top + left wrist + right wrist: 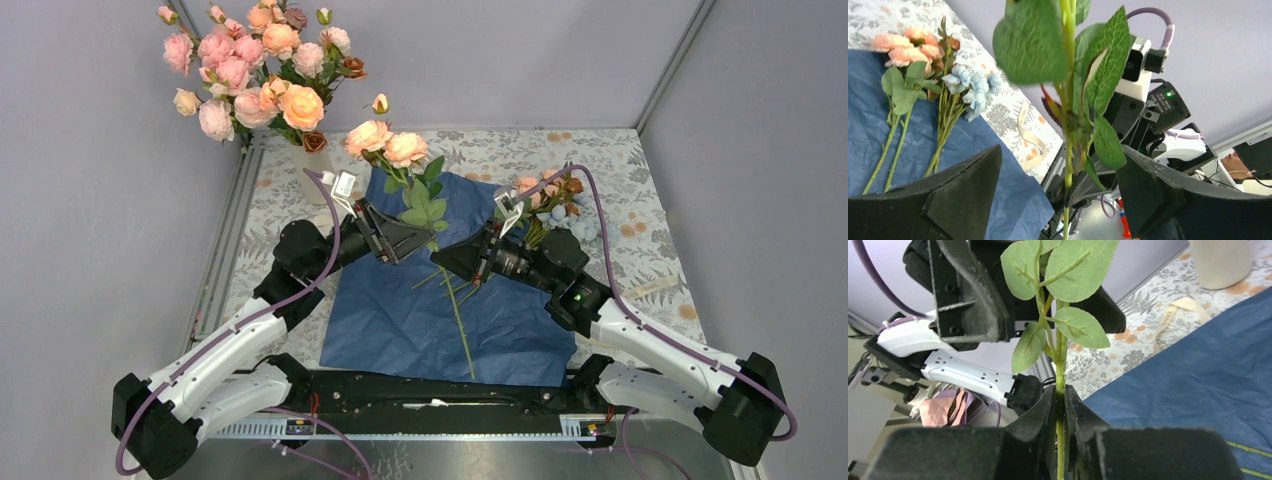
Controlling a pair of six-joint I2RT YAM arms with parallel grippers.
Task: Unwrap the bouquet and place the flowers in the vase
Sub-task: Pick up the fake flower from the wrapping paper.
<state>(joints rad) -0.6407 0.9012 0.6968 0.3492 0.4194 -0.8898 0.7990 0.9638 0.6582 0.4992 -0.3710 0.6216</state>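
Lilac-grey walls close in a table under a grey floral-print cloth point(620, 170). At the centre of the overhead view I hold a long green leafy stem point(420, 205) topped by two peach-pink roses point(385, 143). My right gripper point(1060, 400) is clamped on the stalk just below its leaves, fingers pressed against it from both sides. My left gripper point(1063, 165) stands wide apart, one black finger on each side of the same stem, neither touching it.

Below my right fingers the overhead view shows a thin stalk running on toward the lower centre, and it belongs to the held stem. The roses are cut off in both wrist views.

The stem's long axis runs from lower centre to upper centre, blooms toward the top of the frame.

Beneath it lies the flat sheet of crinkled dark navy paper point(400, 320). A cream ribbon point(1025, 135) lies on the cloth just off its edge.

At centre right, partly behind my right arm, lie loose pale blue, peach and brown flowers point(555, 205).

At upper left the off-white vase point(306, 165) is mostly hidden by its mass of pink and peach blooms point(255, 60).
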